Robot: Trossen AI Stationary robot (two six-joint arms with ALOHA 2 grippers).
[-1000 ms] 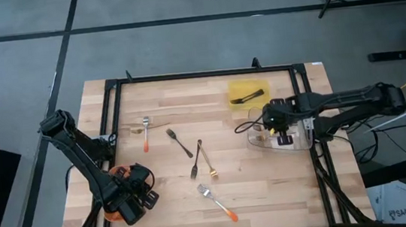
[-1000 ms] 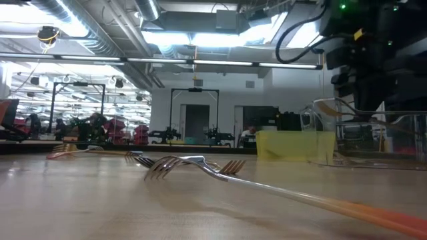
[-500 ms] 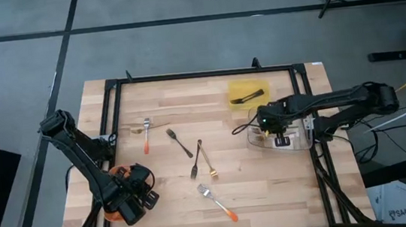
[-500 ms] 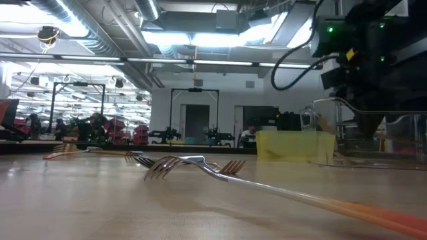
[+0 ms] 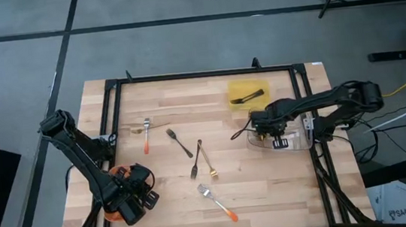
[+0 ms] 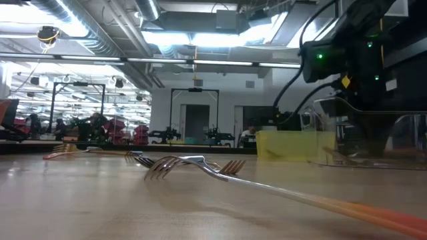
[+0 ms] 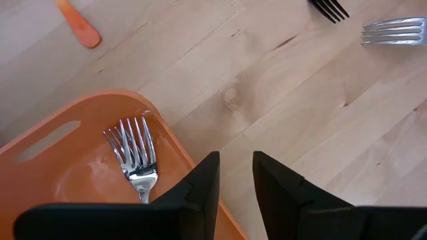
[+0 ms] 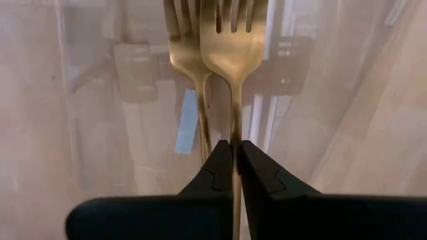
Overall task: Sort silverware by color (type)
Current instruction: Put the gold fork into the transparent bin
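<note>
Wooden table [image 5: 270, 178], black frame. On it: yellow tray [image 5: 247, 94] at 1 o'clock, clear tray [image 5: 296, 140] at 3, orange tray [image 7: 80, 167] at 8. Loose forks: orange-handled [image 5: 145, 132] at 10, black pair [image 5: 179, 142] and gold [image 5: 207, 161] centre, orange-handled [image 5: 218, 202] at 6

You have a light butcher-block wooden table [image 5: 270, 174] edged by a black metal frame [image 5: 199, 74]. A small yellow plastic tray [image 5: 247, 94] sits near its far edge, right of centre. Just beside it, nearer you and against the right rail, stands a clear plastic tray [image 5: 255, 140]. An orange plastic tray with a slot handle [image 7: 80, 160] sits at the near left corner. Around the table you see grey floor with dark seams [image 5: 178, 18]. Across the table, the low view shows a lit workshop room with ceiling lights [image 6: 200, 37].
</note>
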